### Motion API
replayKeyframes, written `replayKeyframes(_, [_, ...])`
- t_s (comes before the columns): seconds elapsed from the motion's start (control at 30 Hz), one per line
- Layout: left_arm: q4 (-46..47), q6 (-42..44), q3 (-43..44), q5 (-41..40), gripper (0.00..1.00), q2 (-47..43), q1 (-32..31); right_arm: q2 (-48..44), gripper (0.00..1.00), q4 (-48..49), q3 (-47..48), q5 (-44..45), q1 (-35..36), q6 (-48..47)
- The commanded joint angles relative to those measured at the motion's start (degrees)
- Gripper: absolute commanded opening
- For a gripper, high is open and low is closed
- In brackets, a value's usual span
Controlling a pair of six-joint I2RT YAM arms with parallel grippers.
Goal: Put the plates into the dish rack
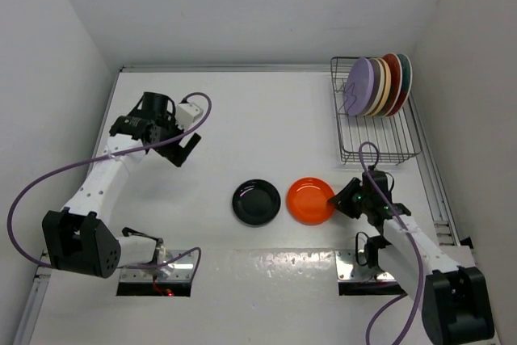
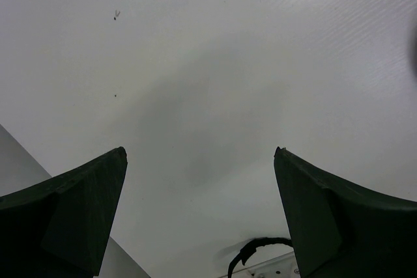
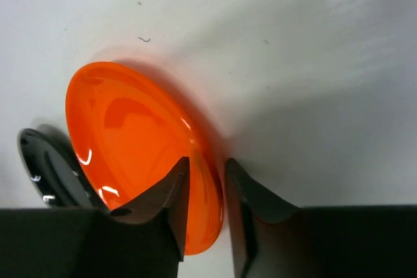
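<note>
wide-spread left claw (image 2: 199, 154) over white table (image 2: 195, 56)

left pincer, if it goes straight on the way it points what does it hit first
Most likely the bare table: the left pincer, open, aims down at it, and its wrist view shows only white surface ahead. How far off that surface lies is unclear.

Looks steeply down from high behind the near edge, taking in the whole white tabletop (image 1: 242, 119) with the dish rack (image 1: 380, 147) at far right. Rides the left wrist close over plain tabletop, facing out through the left tool (image 2: 199, 154). Presses in low from the right wrist on the orange plate (image 3: 130, 135), black plate (image 3: 45, 161) just behind, both also seen from overhead at mid-tabletop.
</note>
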Motion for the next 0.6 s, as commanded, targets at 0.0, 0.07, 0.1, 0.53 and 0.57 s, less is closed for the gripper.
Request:
replayKeyframes(0.0, [1.33, -0.70, -0.33, -0.03, 1.00, -1.80, -0.36, 3.64, 0.26, 2.86, -5.46, 1.17, 0.36, 3.26])
replayKeyframes(0.07, [1.33, -0.70, -0.33, -0.03, 1.00, -1.80, -0.36, 3.47, 0.14, 3.65, -6.69, 1.61, 0.44, 3.44])
replayKeyframes(0.1, [1.33, -0.70, -0.33, -0.03, 1.00, -1.80, -0.36, 3.38, 0.07, 3.48, -6.78, 2.22, 0.36, 3.18])
replayKeyframes(0.53, [1.33, -0.70, 1.52, -0.21, 1.00, 0.04, 0.69, -3.65, 0.00, -10.84, 28.15, 8.11, 6.15, -18.96])
replayKeyframes(0.57, [1.33, -0.70, 1.52, -0.21, 1.00, 0.04, 0.69, -1.21, 0.00, -11.02, 30.38, 8.21, 6.77, -19.84])
